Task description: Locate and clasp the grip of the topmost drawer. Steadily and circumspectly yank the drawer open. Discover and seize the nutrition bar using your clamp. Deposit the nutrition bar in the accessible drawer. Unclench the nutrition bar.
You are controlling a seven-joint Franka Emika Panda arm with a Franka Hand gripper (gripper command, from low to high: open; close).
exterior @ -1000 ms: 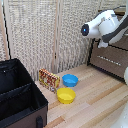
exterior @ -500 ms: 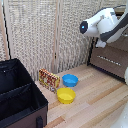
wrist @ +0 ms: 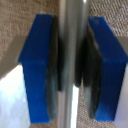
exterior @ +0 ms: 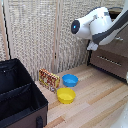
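Observation:
In the wrist view my clamp (wrist: 74,67) has its two blue-tipped fingers (wrist: 37,65) on either side of a silvery bar handle (wrist: 74,30). The dark pads press against the bar. In the exterior view the white arm (exterior: 95,22) reaches to the dark-brown dresser on that view's right, at the topmost drawer (exterior: 120,44). The arm's body hides the clamp there. The nutrition bar (exterior: 48,79), a red and yellow packet, stands against the woven screen, well away from the clamp.
A blue bowl (exterior: 70,80) and a yellow bowl (exterior: 66,95) sit on the wooden table top beside the packet. A black case (exterior: 20,97) stands at the exterior view's left. A like drawer (exterior: 107,62) lies below the topmost one.
The arm has shifted toward the exterior view's left. The packet and the bowls have not moved.

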